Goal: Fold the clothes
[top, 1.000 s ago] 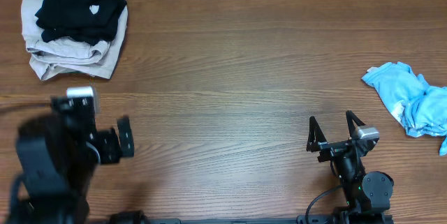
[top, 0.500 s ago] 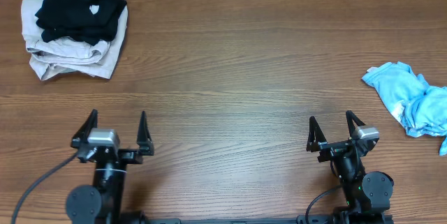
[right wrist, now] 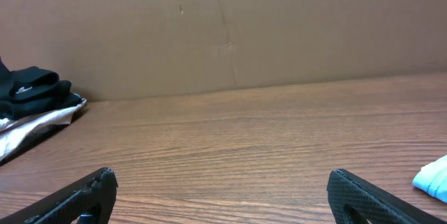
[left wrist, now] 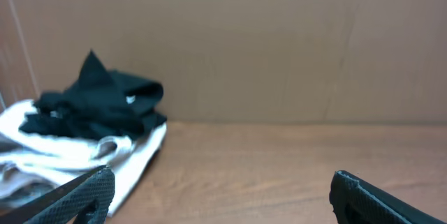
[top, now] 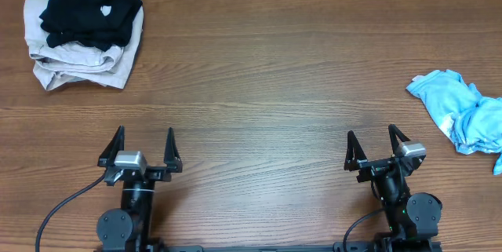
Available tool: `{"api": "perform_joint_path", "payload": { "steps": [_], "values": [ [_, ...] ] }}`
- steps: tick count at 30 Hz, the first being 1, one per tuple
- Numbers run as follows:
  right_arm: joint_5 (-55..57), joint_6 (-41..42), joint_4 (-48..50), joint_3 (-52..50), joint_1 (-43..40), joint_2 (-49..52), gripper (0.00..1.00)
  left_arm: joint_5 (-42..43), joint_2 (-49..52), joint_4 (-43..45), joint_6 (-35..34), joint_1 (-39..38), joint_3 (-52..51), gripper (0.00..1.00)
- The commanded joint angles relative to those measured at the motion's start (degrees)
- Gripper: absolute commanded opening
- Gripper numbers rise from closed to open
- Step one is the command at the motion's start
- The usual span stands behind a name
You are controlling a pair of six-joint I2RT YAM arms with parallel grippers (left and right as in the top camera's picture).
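1. The left gripper [top: 145, 132] sits at the near edge of the table [top: 259, 79]. Its fingers are spread wide and hold nothing.
2. The right gripper [top: 370, 133] sits at the near edge too. Its fingers are also spread wide and hold nothing.
3. A black cloth [top: 85, 7] lies on top of a tan cloth [top: 78, 65] in the far left corner.
4. A blue cloth [top: 459, 109] lies crumpled at the right edge, well apart from both grippers.

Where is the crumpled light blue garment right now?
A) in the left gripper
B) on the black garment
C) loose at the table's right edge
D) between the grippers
C: the light blue garment lies crumpled at the right edge of the table, beyond the open right gripper.
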Motion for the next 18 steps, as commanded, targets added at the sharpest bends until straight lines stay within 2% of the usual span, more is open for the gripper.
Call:
{"api": "perform_joint_path", "payload": {
  "steps": [1, 5, 18],
  "values": [
    [0.42, 0.39, 0.22, -0.61, -0.11, -0.63, 1.00, -1.09, -0.83, -1.18, -2.08, -0.59, -2.45, 1.00],
    [0.42, 0.37, 0.22, -0.61, -0.11, -0.63, 1.00, -1.33, -0.83, -8.96, -2.16, -0.72, -2.43, 1.00],
    [0.44, 0.37, 0.22, -0.61, -0.11, -0.63, 1.00, -1.53, -0.76, -8.41, -2.21, -0.76, -2.43, 1.00]
  ]
}}
